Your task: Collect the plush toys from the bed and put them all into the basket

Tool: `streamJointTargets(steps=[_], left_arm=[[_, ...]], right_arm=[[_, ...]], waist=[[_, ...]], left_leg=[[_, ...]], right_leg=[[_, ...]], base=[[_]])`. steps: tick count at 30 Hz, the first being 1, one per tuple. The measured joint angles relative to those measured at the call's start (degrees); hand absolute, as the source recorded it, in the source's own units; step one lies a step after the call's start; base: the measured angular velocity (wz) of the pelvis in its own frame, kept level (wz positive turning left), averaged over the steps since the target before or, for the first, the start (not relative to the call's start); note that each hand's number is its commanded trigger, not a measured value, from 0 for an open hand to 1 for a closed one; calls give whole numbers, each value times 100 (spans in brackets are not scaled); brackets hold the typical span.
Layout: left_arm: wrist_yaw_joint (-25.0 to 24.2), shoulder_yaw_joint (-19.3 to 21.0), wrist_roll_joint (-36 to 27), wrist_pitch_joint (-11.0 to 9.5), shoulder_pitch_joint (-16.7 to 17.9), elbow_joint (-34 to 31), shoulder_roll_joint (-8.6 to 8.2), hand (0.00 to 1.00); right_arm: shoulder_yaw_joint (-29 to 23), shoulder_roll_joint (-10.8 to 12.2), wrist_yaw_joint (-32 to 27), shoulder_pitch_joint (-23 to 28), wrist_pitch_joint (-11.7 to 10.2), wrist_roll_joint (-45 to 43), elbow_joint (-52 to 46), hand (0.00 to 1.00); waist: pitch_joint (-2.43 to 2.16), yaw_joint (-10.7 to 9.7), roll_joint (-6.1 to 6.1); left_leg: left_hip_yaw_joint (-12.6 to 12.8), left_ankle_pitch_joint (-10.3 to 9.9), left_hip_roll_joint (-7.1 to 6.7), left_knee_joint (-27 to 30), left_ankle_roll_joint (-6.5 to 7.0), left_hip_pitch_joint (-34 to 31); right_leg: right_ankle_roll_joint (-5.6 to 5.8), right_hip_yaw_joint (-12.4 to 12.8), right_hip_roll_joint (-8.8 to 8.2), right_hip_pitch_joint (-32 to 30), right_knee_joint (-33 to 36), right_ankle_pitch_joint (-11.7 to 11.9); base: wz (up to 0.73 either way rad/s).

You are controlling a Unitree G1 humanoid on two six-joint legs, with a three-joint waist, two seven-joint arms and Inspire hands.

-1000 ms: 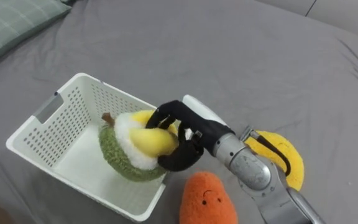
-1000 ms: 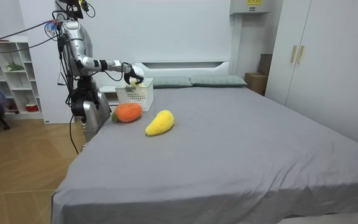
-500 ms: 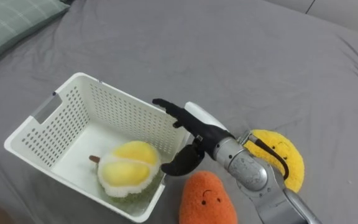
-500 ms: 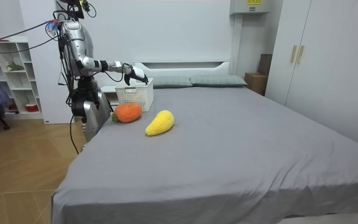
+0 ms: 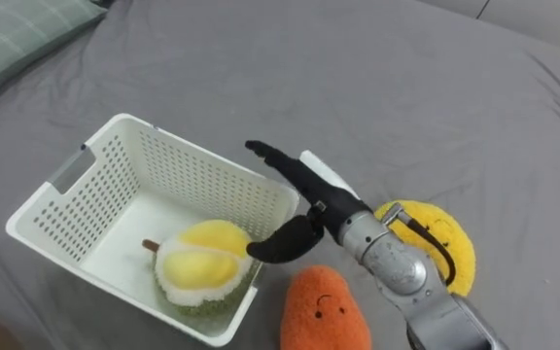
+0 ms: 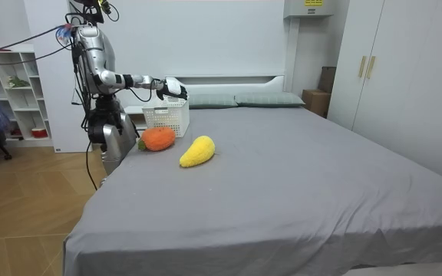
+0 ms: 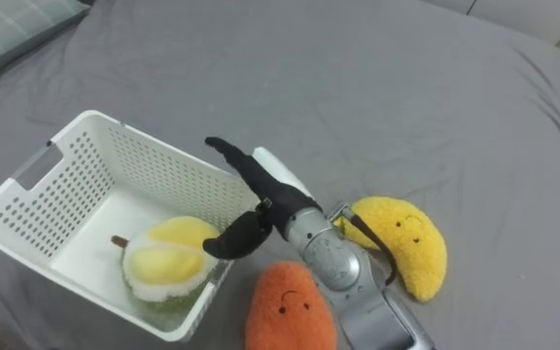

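Durian (image 5: 202, 270): in basket (image 5: 76, 209), lower left of frame. Right hand (image 5: 317, 202): spread, empty, over basket's right rim. Carrot (image 5: 324, 311) and yellow toy (image 5: 440, 248): on bed (image 5: 358, 78), lower right. Step: one toy binned, it seems. Next: probably reach down and close on carrot.
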Motion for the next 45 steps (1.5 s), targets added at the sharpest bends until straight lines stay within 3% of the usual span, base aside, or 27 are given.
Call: streamJointTargets(steps=[5, 11, 18, 22, 25, 29, 41, 42, 45], left_arm=[[1, -2, -6, -2, 53, -48, -33, 0], [54, -2, -15, -117, 111, -90, -99, 0], [257, 63, -13, -215, 368, -72, -97, 0], [347, 210, 4, -216, 507, -39, -100, 0], [372, 373, 5, -217, 579, -41, -102, 0], [372, 563, -2, -216, 666, -38, -82, 0], [321, 552, 3, -156, 841, -98, -53, 0], [318, 554, -3, -151, 857, -113, -50, 0], [316, 453, -5, -130, 850, -201, -17, 0]], right_arm=[[-279, -2, -433, 75, -143, 342, 0, 0], [-632, -28, -927, 225, -191, 384, 1, 0], [-1195, -44, -1415, 409, -388, 534, 3, 0], [-1248, -165, -1477, 621, -391, 643, 12, 0], [-1328, -236, -1469, 727, -391, 629, 33, 0], [-1642, -260, -1588, 733, -509, 615, 371, 0], [-1867, -305, -1797, 643, -586, 560, 1660, 0], [-1866, -333, -1796, 569, -592, 561, 1893, 0], [-1865, -609, -1790, 266, -574, 776, 2490, 0]], waist=[[-11, -241, 19], [-68, -490, 132], [-81, -717, 209], [-85, -733, 162], [-113, -723, 83], [-83, -720, -16], [-80, -832, -44], [-101, -859, -68], [-95, -858, -68]], left_leg=[[9, 0, -3, 2, 0, 12], [103, 0, 11, -10, 0, 93], [175, 2, 24, -28, -3, 215], [193, 2, 25, -39, -6, 249], [206, 2, 26, -30, -7, 260], [207, 2, 26, -29, -6, 289], [154, 1, 17, 7, -6, 68], [140, 2, 16, 19, -6, 26], [109, 4, 17, 119, 1, -156]], right_leg=[[1, 33, -1, 8, 1, 1], [2, 142, 8, 42, 7, 1], [8, 184, 15, 140, 6, -3], [8, 177, 16, 179, 8, -3], [8, 183, 14, 171, 11, -3], [8, 183, 13, 194, 13, -3], [13, 168, 4, 52, 25, 0], [13, 156, 2, 13, 35, 0], [12, 80, -11, -148, 99, 0]], base=[[-2], [-8], [-4], [-2], [0], [0], [2], [6], [8]])
